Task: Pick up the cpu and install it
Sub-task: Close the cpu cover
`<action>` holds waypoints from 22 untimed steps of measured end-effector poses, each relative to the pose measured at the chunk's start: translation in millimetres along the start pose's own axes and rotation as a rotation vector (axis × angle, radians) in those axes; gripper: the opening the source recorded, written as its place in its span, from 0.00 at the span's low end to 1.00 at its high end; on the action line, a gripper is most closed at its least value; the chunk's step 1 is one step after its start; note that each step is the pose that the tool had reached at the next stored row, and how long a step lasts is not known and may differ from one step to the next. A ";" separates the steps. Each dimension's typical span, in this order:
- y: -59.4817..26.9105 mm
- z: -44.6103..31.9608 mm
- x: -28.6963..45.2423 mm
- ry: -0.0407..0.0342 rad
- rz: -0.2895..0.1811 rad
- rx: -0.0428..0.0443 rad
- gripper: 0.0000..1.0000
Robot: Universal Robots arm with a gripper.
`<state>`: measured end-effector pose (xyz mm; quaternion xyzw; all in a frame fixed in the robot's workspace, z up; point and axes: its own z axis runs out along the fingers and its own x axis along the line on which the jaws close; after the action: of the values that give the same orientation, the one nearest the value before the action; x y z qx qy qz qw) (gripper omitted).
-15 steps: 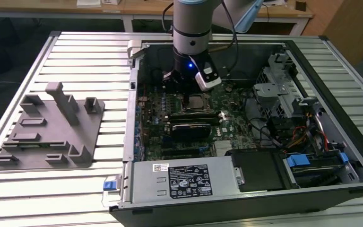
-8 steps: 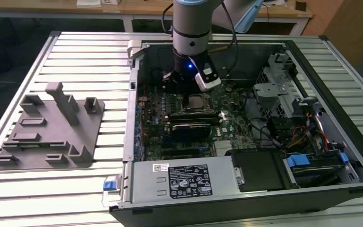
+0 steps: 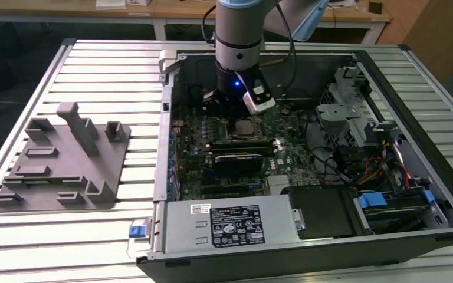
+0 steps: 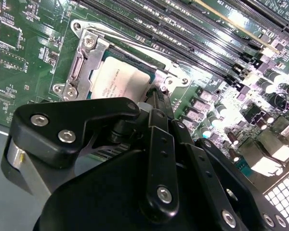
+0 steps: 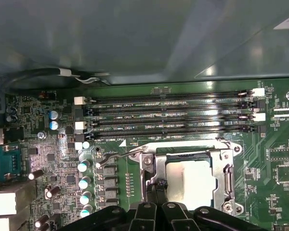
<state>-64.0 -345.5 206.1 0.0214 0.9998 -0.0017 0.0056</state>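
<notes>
The cpu (image 3: 246, 125) lies flat in its socket on the green motherboard, inside the open computer case (image 3: 415, 88). Both wrist views show its pale silver top, cpu (image 4: 118, 82) and cpu (image 5: 188, 179), framed by the metal socket bracket (image 5: 229, 178). My gripper (image 3: 228, 113) hangs low over the board beside the socket. In both wrist views its black fingers meet at the socket's edge, gripper (image 4: 156, 95) and gripper (image 5: 158, 191), shut with nothing between them. The thin socket lever (image 5: 116, 155) lies beside the bracket.
Several memory slots (image 5: 168, 115) run along one side of the socket. A grey plastic fixture (image 3: 61, 159) sits on the slatted table at the exterior view's left. Inside the case are a power supply (image 3: 226, 227), drive cages (image 3: 353, 112) and cables (image 3: 368, 171).
</notes>
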 end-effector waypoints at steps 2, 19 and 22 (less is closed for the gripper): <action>0.0 0.4 0.0 -0.0001 0.000 -0.0002 0.11; 0.0 6.0 1.6 -0.0001 0.000 -0.0002 0.11; 0.0 6.4 1.7 -0.0001 0.000 -0.0002 0.11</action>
<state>-65.6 -345.5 199.7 0.0214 0.9998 -0.0016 0.0057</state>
